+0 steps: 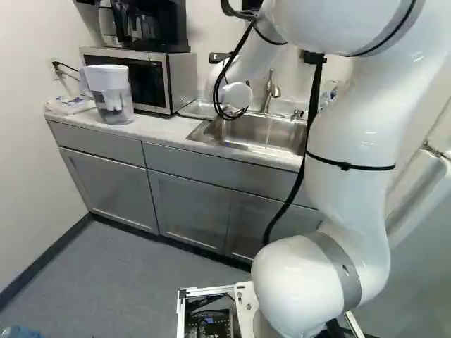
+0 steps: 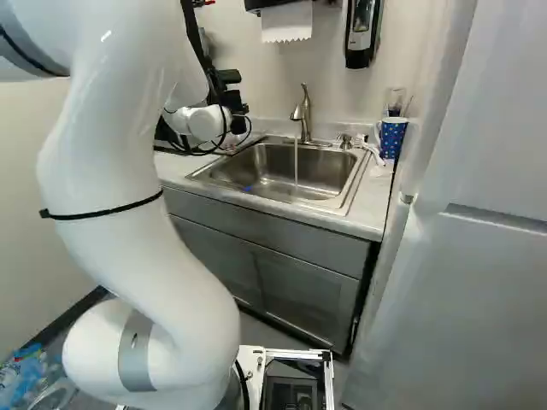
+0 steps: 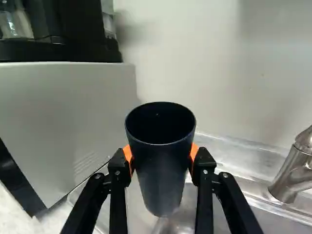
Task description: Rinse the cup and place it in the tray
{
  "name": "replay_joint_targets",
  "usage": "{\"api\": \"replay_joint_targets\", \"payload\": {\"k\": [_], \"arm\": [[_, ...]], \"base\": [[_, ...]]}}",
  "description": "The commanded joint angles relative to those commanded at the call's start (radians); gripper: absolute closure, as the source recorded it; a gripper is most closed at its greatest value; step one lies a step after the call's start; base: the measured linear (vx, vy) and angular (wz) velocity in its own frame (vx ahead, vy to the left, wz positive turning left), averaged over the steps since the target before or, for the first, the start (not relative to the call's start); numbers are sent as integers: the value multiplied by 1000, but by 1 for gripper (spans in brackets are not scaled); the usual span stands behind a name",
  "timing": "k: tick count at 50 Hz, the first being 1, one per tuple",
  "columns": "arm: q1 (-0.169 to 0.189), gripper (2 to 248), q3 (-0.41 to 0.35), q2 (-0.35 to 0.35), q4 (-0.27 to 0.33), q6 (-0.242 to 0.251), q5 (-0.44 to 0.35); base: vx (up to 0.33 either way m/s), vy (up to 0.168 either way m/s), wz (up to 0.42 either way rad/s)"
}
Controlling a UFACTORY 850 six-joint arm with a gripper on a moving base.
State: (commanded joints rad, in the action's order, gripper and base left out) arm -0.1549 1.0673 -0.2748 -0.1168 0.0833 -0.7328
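Note:
In the right base view the black gripper [image 2: 229, 101] shows in part beyond the white wrist, its fingertips hidden. In the wrist view the gripper [image 3: 161, 158] has its orange pads pressed on both sides of a dark cup [image 3: 163, 170], which stands mouth up between them. Below the cup lies a shiny tray [image 3: 134, 200], beside the microwave; the cup hangs over it, and I cannot tell whether they touch. The same tray [image 1: 189, 111] lies left of the sink [image 1: 243, 146]. A thin stream of water runs from the faucet [image 2: 305, 115] into the sink.
The microwave [image 1: 173, 81] stands close beside the gripper with a coffee maker [image 1: 165, 24] on top. A water pitcher [image 1: 113, 95] stands at the counter's left. Right of the sink is a dotted blue cup [image 2: 391, 137]; a large white door [image 2: 461, 282] rises at the right.

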Motion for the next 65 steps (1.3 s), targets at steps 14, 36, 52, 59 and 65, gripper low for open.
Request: {"api": "replay_joint_targets", "payload": {"k": [14, 36, 52, 59, 65], "arm": [[-22, 125, 69, -60, -60, 0, 0], [-41, 125, 134, -143, -108, 0, 0], [-47, 125, 167, -198, -102, 0, -16], [-53, 125, 186, -226, -102, 0, -23], [-57, 125, 202, -249, -102, 0, -32]], "base": [[0, 0, 0], [0, 0, 0], [0, 0, 0], [0, 0, 0], [0, 0, 0]]}}
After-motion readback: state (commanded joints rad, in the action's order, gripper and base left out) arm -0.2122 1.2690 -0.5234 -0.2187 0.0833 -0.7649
